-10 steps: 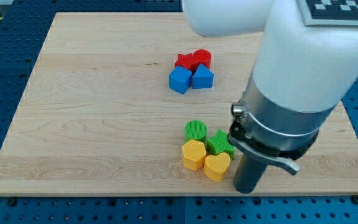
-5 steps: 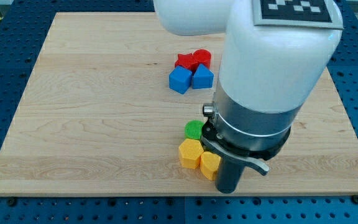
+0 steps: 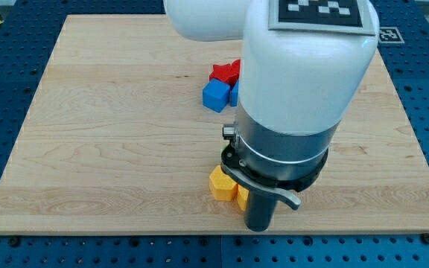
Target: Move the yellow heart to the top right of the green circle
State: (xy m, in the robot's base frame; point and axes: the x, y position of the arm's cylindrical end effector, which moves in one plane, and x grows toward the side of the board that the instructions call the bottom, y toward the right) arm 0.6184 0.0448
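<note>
The arm's white and dark body covers the lower middle of the board. My tip [image 3: 259, 227] rests near the board's bottom edge. Just left of it a sliver of the yellow heart [image 3: 242, 197] shows, touching the rod. The yellow hexagon [image 3: 221, 184] sits left of the heart, against it. The green circle and the green star are hidden behind the arm.
A blue cube [image 3: 215, 95] and a red star [image 3: 223, 72] sit at the upper middle of the wooden board [image 3: 110, 134]; a blue block [image 3: 234, 93] beside them is mostly hidden by the arm. Blue pegboard surrounds the board.
The arm and my tip have moved to the view's left. The yellow heart and hexagon have shifted left with it. The green circle, green star and red cylinder are now hidden.
</note>
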